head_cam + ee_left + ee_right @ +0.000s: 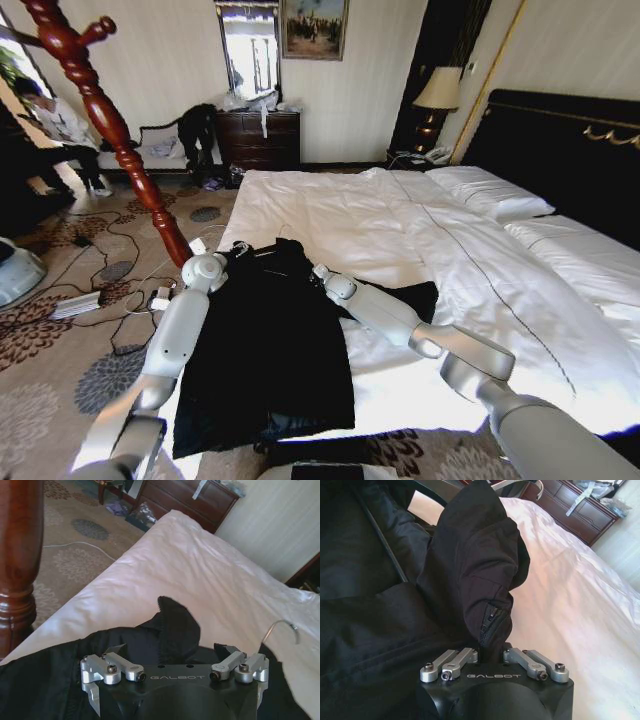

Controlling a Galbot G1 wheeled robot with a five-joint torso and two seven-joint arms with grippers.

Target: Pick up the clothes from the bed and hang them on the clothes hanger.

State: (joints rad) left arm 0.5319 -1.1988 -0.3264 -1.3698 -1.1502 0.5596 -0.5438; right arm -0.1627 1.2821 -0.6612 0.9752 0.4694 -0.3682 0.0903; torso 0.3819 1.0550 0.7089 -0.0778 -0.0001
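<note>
Bright daylight fills the room, strongest from a window (250,50) on the far wall, well beyond both grippers. The white bed (400,230) glares, nearly washed out just past the right gripper (490,652). The black coat (265,350) under the arms reads as flat shadow (folds barely visible). Straight lines bow toward the head view's edges. Both wrist views blur at distance.

Both claw tips buried in black coat (265,340); coat stand (105,120) top and base cut off.
</note>
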